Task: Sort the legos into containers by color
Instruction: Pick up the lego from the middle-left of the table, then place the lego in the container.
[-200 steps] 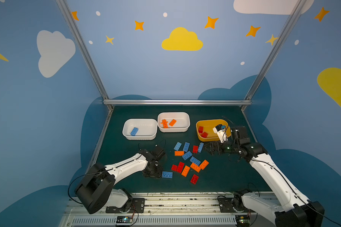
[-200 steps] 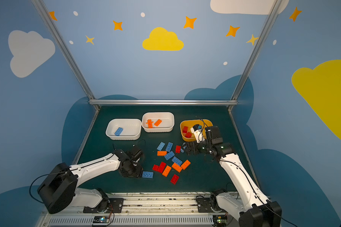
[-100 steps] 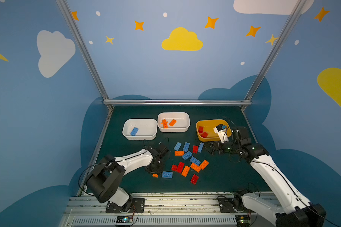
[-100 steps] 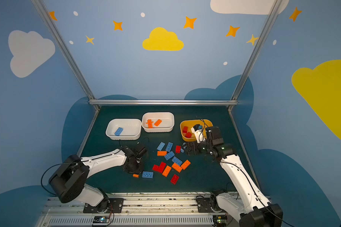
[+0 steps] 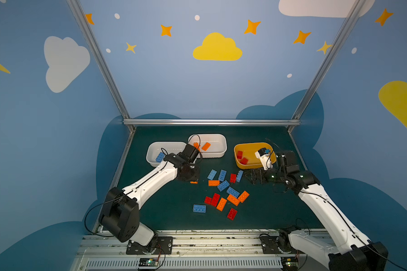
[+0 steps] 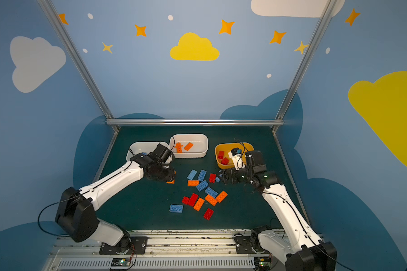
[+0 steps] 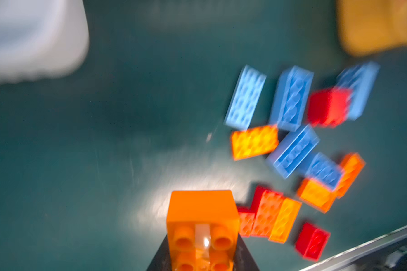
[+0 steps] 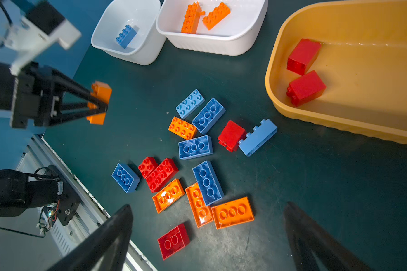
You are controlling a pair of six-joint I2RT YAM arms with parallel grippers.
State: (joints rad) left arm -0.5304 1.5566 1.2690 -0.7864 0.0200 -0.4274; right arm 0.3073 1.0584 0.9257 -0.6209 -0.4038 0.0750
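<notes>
My left gripper (image 5: 192, 179) is shut on a small orange lego (image 8: 102, 91), held off the mat, in front of the two white containers; the left wrist view shows this lego (image 7: 201, 220) between the jaws. My right gripper (image 8: 207, 223) hangs open over the right end of the loose pile, in front of the yellow container (image 5: 238, 164). The blue, orange and red legos of the pile (image 5: 222, 185) lie mid-table. A blue lego (image 5: 159, 156) lies in the left white container (image 5: 150, 150). The middle white container (image 5: 220, 143) holds orange legos (image 5: 206, 146), and red legos (image 5: 239, 154) lie in the yellow one.
The left arm's wrist reaches over the near corner of the left white container. A metal rail (image 5: 197, 232) runs along the table's front edge, and frame posts stand at the back corners. A lone blue lego (image 5: 199, 208) and a red lego (image 5: 232, 213) lie nearest the front.
The left gripper closed on the orange lego near the front of the table, lifted it and carried it back toward the white containers. The right arm has hardly moved.
</notes>
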